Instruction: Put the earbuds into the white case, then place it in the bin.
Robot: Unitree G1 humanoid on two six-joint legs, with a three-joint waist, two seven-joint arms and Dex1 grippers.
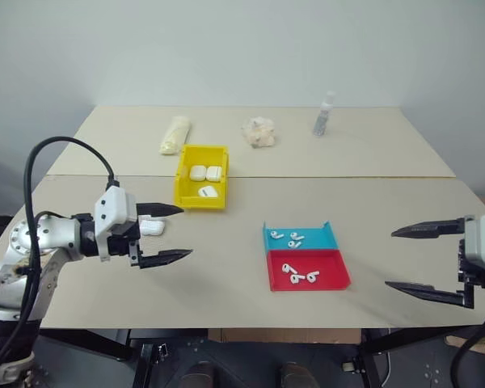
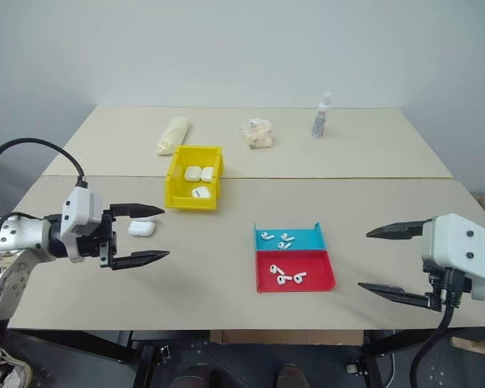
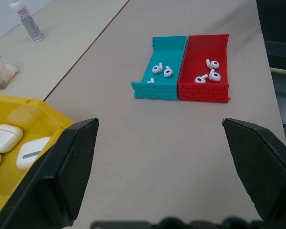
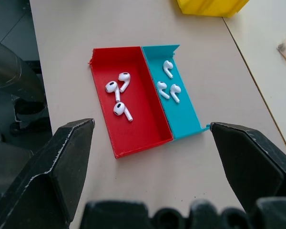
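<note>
A loose white case [image 1: 151, 228] lies on the table just in front of the yellow bin [image 1: 179, 182], which holds three more white cases [image 1: 205, 173]. My left gripper [image 1: 186, 232] hovers open beside the loose case, and nothing lies between its fingers in the left wrist view. Three earbuds [image 1: 287, 238] lie in a shallow blue tray [image 1: 327, 235], and three more earbuds [image 1: 299, 276] in the red tray [image 1: 339, 279] joined to it. My right gripper [image 1: 390, 259] stands open at the table's right, empty, pointing toward the trays [image 4: 133, 138].
Along the back of the table lie a rolled cream cloth [image 1: 175, 134], a crumpled pale wad [image 1: 259, 132] and a small upright bottle [image 1: 324, 114]. A seam [image 1: 347, 177] runs across the table under the bin. Bare tabletop lies between bin and trays.
</note>
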